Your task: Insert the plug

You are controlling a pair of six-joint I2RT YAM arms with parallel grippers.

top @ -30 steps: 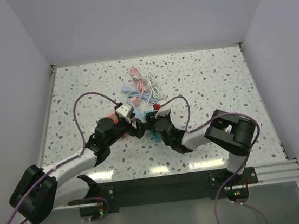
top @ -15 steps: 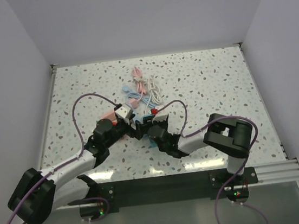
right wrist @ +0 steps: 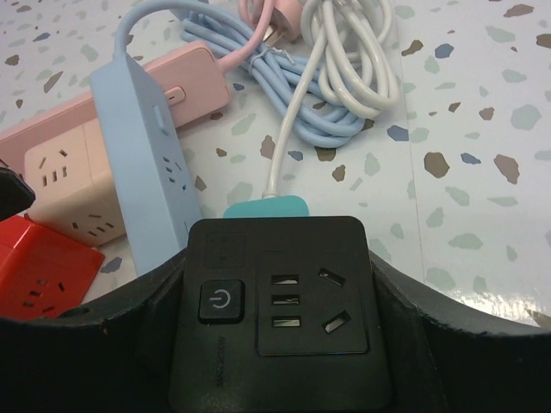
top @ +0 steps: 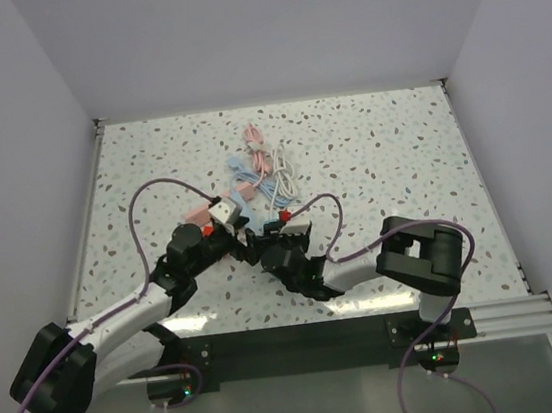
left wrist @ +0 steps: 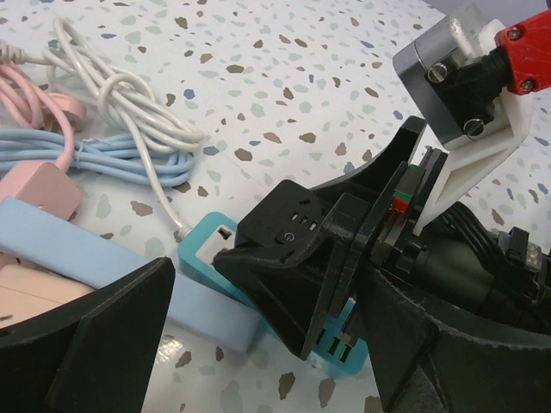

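My right gripper is shut on a black socket cube with a power button, its fingers on the cube's left and right sides. The cube sits on top of a teal socket block with a white cable. In the left wrist view the cube covers most of the teal block, whose green ports show below. My left gripper is open and empty, its fingers spread either side of the cube and the right gripper. In the top view both grippers meet, left and right.
A light blue power strip and a pink strip lie left of the cube, with a red socket cube nearer. Coiled white, blue and pink cables lie behind. The cable pile is mid-table.
My right gripper with the black cube has moved toward the near edge. My left gripper has barely moved.
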